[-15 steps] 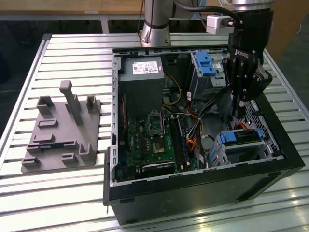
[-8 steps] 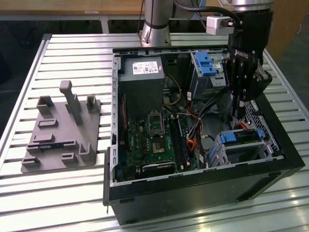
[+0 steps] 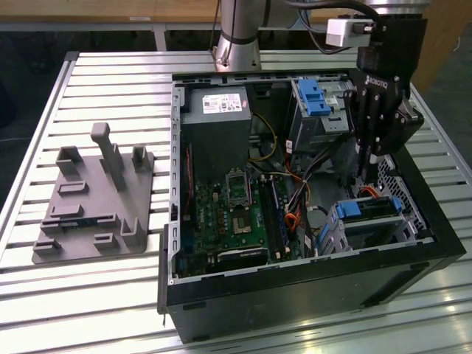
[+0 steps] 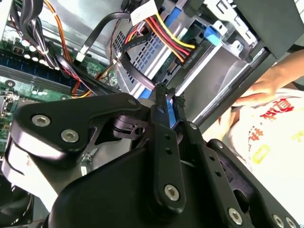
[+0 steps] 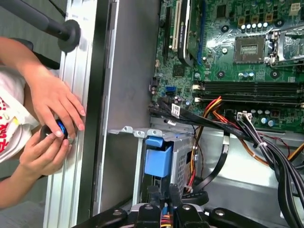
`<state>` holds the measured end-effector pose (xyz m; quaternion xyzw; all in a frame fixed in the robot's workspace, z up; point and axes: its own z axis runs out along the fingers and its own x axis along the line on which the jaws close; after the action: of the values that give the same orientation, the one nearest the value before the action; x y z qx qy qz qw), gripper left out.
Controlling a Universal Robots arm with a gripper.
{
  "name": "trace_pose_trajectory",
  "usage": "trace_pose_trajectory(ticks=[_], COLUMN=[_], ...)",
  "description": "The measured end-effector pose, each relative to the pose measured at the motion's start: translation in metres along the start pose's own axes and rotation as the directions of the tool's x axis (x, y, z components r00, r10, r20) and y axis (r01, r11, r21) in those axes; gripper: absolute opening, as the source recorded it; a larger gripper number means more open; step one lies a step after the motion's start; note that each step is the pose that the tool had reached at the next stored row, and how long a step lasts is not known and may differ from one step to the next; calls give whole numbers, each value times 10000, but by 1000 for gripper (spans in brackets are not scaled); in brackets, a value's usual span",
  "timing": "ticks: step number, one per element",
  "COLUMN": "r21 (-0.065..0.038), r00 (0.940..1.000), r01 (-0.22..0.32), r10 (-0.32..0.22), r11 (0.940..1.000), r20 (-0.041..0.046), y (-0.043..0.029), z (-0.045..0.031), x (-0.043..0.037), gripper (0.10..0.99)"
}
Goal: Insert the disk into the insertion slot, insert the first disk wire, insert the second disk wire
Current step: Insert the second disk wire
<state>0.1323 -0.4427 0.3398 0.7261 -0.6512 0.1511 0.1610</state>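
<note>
**A:** What lies before us?

**B:** An open black computer case (image 3: 295, 295) rests on a slatted metal bench (image 3: 110, 74). In the case's near corner, at the exterior view's right, the flat silver disk with its bright blue plastic frame (image 3: 369, 212) sits inside the small silver-grey sheet-metal insertion slot (image 3: 335, 228).

**A:** Which step are we on?

**B:** We judge the disk step done and the wiring in hand. The black pincer (image 3: 366, 173) hangs just above the disk's rear edge. In the second wrist view, a yellow, red and orange wire bundle (image 4: 164, 31) runs to the disk's end. In the first wrist view, a black flat wire (image 5: 222, 159) curves in to end at the pincer. The pincer is clenched on that wire.

**A:** What does the next move call for?

**B:** In our judgement, a small plug must be squared with its socket on the disk's end and pushed straight in, with loose wires crowding close.
</note>
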Motion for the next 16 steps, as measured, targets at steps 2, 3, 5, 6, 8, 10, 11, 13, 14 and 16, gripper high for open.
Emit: trace_pose_trajectory(ticks=[2,3,5,6,8,10,11,13,14,16], r21=[-127,-152,-165,-180,-267,-390,-458,-550,-570,-564], r00=[10000,10000,10000,10000,9999,9992,9985,9972,9968,9960], r01=[61,74,70,37,-142,-404,-548,-737,-784,-788], r10=[-61,-74,-69,-37,142,405,550,742,792,809], r11=[9999,9999,9998,9998,9995,9984,9974,9958,9953,9953], r20=[11,13,15,15,24,33,36,62,118,373], y=[-62,-86,-113,-115,-115,-115,-115,-115,-114,-114], z=[1,1,2,3,2,3,3,3,4,9], x=[6,9,15,17,17,17,17,17,17,23], gripper=[200,200,200,200,200,200,200,200,200,200])
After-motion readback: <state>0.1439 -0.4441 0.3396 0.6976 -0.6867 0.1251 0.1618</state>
